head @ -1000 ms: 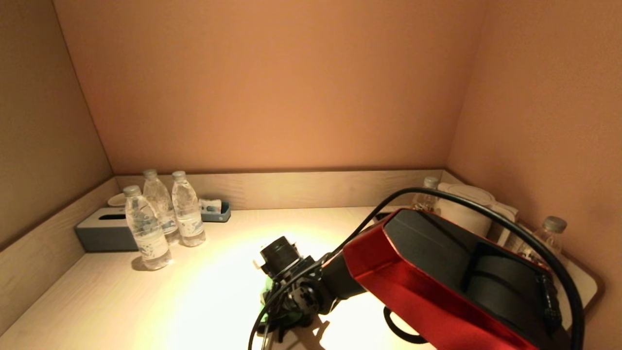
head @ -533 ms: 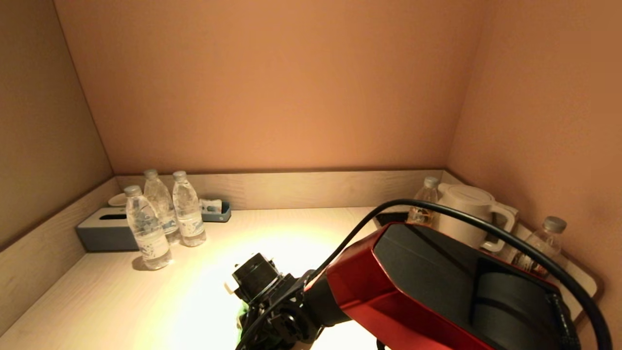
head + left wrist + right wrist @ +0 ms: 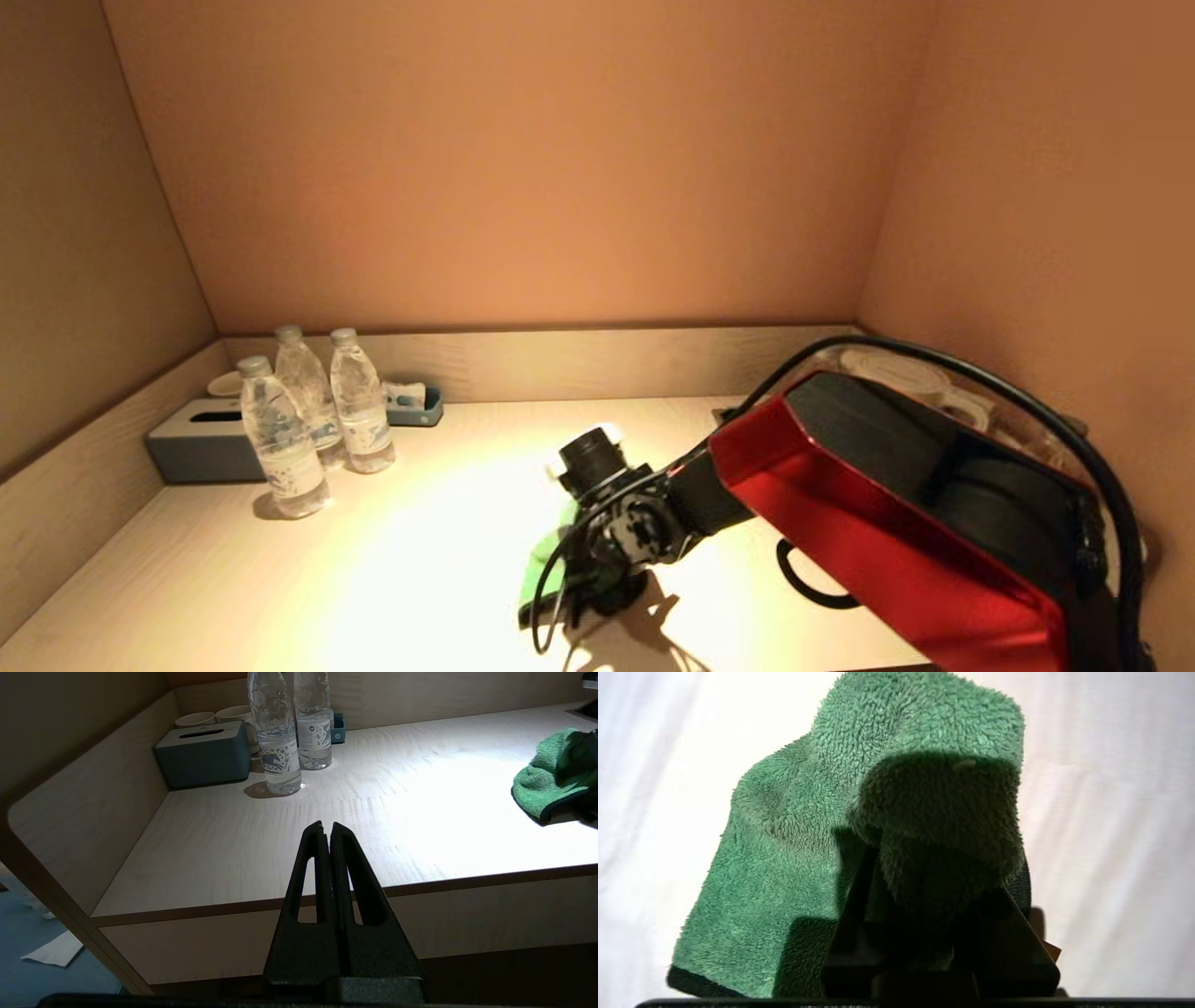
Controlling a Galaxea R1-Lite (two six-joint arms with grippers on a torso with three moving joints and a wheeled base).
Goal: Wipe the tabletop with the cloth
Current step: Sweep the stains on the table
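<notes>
Fluffy green microfibre cloth (image 3: 840, 826) is bunched in the clamped right gripper (image 3: 938, 896), pressed onto the pale wooden tabletop (image 3: 401, 569) for wiping; left gripper (image 3: 327, 833) waits closed, empty, off the table's edge

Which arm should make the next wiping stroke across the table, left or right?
Right. Its tool is shut on the green cloth, pressed to the tabletop. The left tool is shut, empty, off the table's front edge.

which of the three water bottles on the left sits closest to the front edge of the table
The water bottle standing alone in front of the other two, next to the grey tissue box; the others stand behind it toward the back wall.
</notes>
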